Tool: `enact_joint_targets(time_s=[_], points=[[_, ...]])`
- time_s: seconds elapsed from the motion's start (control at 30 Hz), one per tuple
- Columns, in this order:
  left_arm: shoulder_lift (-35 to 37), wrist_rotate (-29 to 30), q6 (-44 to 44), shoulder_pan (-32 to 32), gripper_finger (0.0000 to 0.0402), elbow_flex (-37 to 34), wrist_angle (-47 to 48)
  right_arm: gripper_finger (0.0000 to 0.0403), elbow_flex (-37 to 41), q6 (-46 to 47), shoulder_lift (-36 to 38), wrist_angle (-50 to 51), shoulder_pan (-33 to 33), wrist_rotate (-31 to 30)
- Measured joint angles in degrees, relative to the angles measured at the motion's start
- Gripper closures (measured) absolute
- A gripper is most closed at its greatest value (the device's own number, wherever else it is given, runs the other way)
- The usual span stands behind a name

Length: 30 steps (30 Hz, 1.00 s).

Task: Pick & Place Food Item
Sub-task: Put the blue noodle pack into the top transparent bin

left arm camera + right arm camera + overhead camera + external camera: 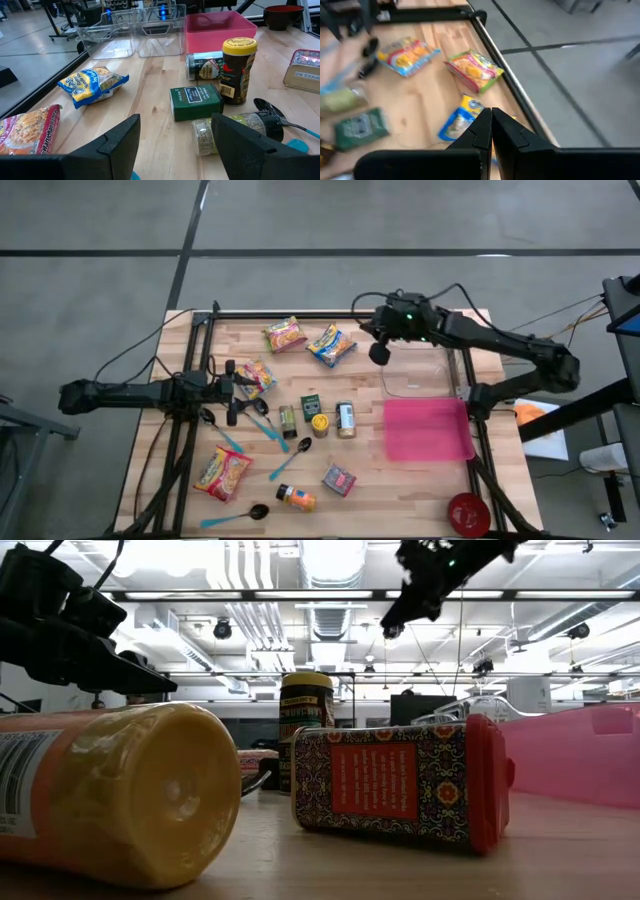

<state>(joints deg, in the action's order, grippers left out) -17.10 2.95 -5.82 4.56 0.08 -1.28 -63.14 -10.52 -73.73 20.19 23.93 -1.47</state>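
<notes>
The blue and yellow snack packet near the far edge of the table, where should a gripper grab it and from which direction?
Probably from straight above. The blue and yellow snack packet lies flat on the table, clear of the noodle packet beside it, so pinch across its puffed middle. The shut right gripper hovers nearest and would have to open first.

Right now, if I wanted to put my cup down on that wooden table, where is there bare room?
Bare wood lies between the blue noodle packet and the pink plastic tray, and in front of that tray beside the red bowl. The middle is crowded: the yellow-lidded spice jar, the green box and the blue-handled spoons.
</notes>
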Motion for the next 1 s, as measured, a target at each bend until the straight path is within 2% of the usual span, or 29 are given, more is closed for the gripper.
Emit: enact_joint_targets(time_s=[0.07,0.3,0.73,1.0], points=[[0.0,-0.01,0.0,0.0,0.0158,0.0,0.0,0.0395,-2.27,-2.44,-2.13,2.42,1.16,0.08],[0.0,-0.01,0.0,0.0,0.0158,0.0,0.02,0.0395,-8.68,-1.94,-8.96,10.73,2.54,0.08],[0.0,-0.01,-0.04,0.0,0.0158,0.0,0.0,0.0395,-8.83,-6.18,-20.22,10.93,2.53,0.02],[0.0,-0.01,-0.15,0.02,0.0158,0.0,0.0,0.0395,-8.79,-5.5,-25.15,10.89,2.6,0.04]])
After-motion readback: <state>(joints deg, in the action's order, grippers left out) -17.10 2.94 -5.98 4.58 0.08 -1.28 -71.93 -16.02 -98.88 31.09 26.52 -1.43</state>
